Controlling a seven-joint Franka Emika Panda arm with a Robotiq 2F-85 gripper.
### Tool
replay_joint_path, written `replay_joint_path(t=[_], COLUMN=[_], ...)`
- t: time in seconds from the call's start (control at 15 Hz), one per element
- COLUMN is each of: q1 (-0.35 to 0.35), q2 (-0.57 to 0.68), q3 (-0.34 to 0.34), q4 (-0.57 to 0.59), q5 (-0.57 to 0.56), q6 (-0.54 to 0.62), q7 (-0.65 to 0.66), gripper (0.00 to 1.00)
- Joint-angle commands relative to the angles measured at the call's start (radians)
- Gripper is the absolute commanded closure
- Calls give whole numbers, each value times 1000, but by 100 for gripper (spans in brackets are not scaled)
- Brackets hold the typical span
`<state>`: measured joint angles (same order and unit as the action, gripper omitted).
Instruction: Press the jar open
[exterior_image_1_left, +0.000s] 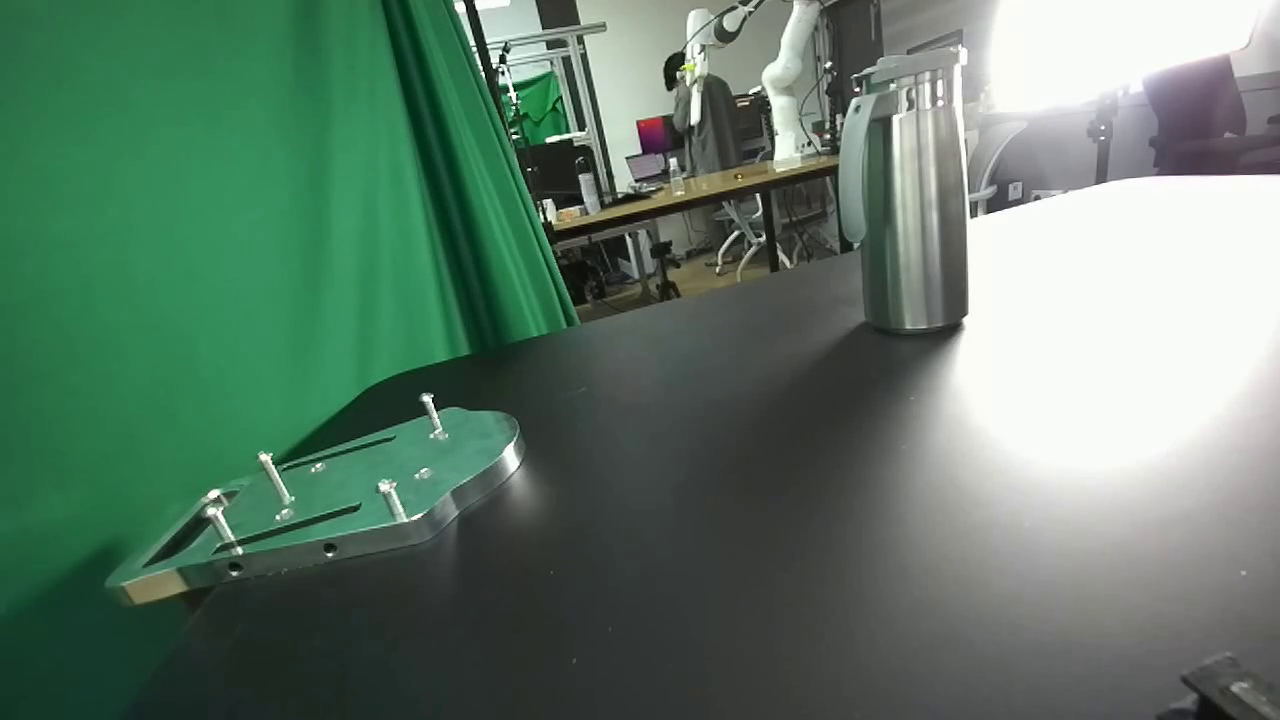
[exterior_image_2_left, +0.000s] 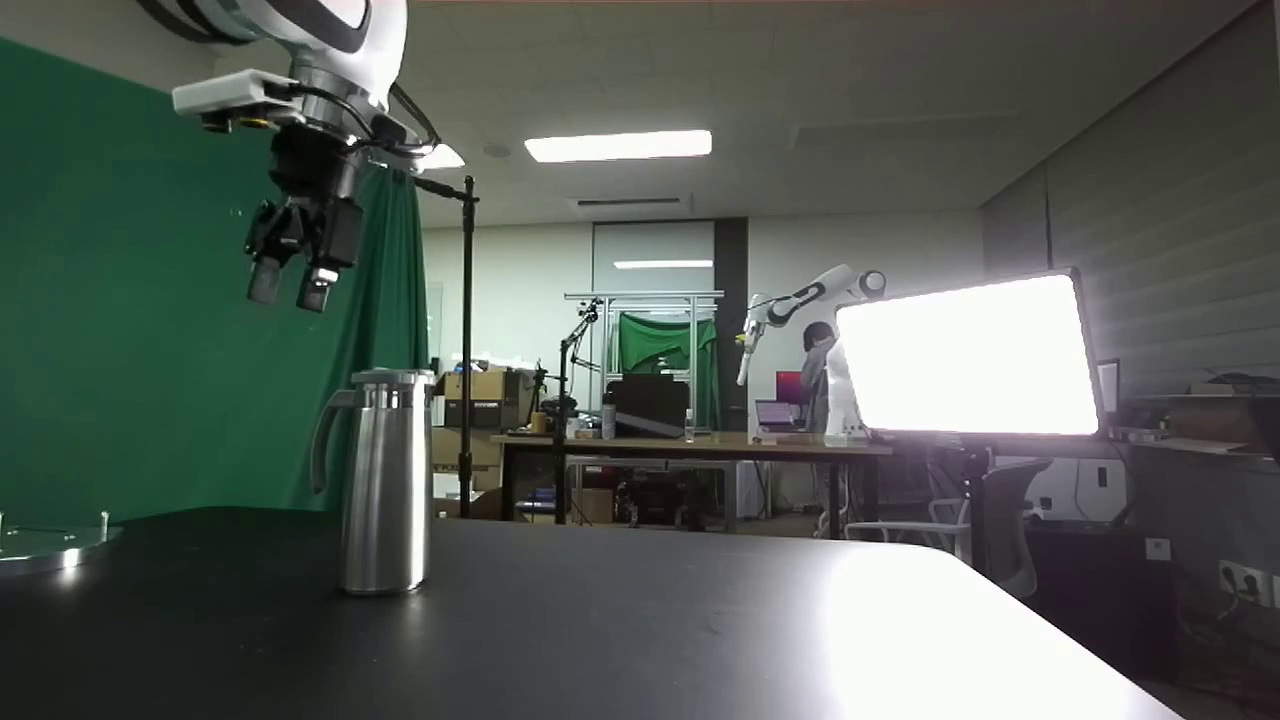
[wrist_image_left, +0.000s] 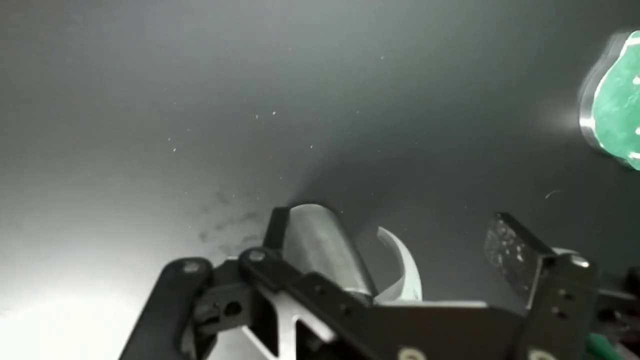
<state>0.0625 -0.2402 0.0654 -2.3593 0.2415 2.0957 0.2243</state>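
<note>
My arm hangs in from up top in an ext. view, gripper pointing down w/ slight tilt, higher than the jar & apart from it. Jaws spread wide, nothing held. Jar's upright on the blk table, lid on.

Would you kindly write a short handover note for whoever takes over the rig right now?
Gripper: open, holding nothing, raised higher than the jar and not touching it.
Jar: upright on the dark table, lid on top; whether it is open can't be told.
Done: no press is under way, and no opening can be confirmed.
Left: probably bring the gripper onto the lid and press it open.
</note>
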Motion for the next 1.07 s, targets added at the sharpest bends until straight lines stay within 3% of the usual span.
replay_joint_path(t=[0.0, 0.07, 0.2, 0.8, 1.0], q1=[-26, -29, -34, -16, -3], q2=[57, 72, 109, 278, 311], q3=[16, 16, 15, 5, 6], q4=[80, 94, 128, 257, 293], q5=[-105, -129, -172, -236, -236], q6=[26, 38, 61, 144, 149], q7=[53, 55, 64, 84, 85], gripper=[1, 25, 30, 94, 100])
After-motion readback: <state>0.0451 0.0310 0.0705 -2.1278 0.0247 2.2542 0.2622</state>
